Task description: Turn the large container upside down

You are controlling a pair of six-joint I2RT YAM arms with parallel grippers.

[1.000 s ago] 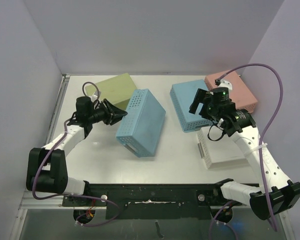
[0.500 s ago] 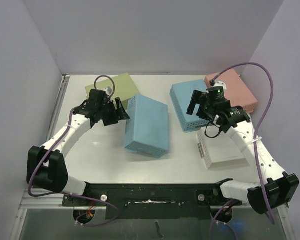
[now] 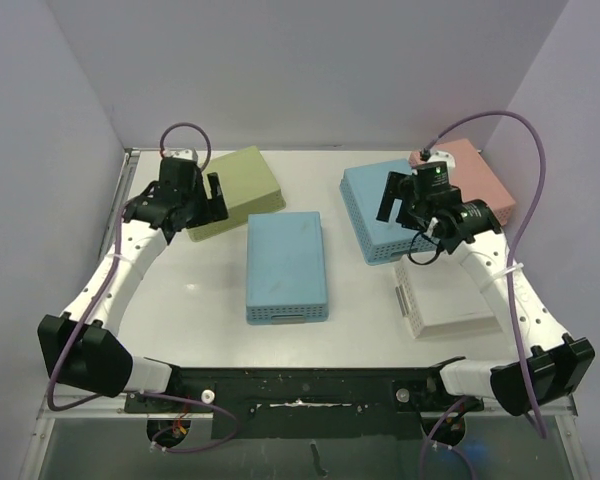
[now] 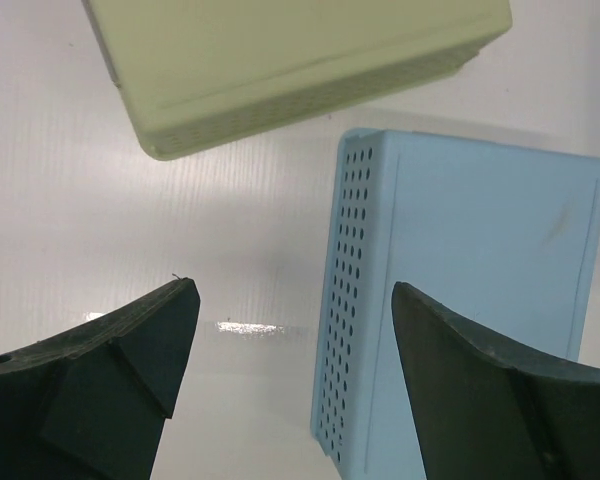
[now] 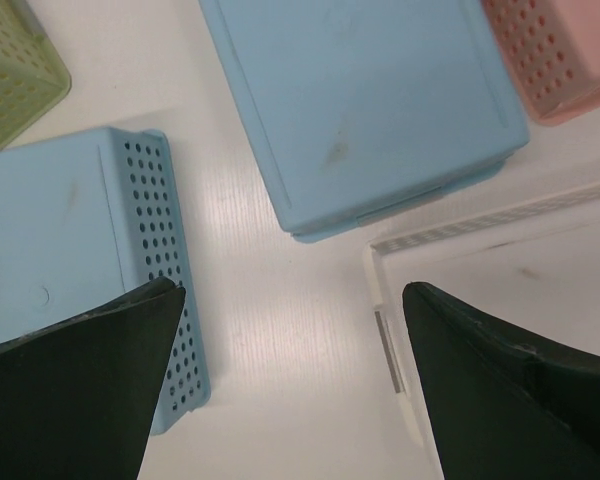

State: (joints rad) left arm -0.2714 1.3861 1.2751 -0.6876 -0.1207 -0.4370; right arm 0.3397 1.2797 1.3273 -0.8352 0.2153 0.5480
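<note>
The large container [image 3: 286,265] is a light blue perforated bin lying in the middle of the table with its flat bottom facing up. It also shows in the left wrist view [image 4: 470,290] and the right wrist view [image 5: 70,240]. My left gripper [image 3: 216,197] hovers to its far left, near the green bin, open and empty [image 4: 292,292]. My right gripper [image 3: 395,205] hangs open over the bare table between the bins on the right, holding nothing [image 5: 292,290].
A green bin [image 3: 230,190] sits at the back left. A second blue bin [image 3: 385,210] and a pink bin [image 3: 475,180] stand at the back right, both bottom up. A white bin [image 3: 445,295] lies at the near right. Walls close the table's sides.
My left gripper opened and let go of the large container, which dropped from its tilted pose to lie flat, bottom up. The left arm drew back to the far left. The right arm shifted slightly.
</note>
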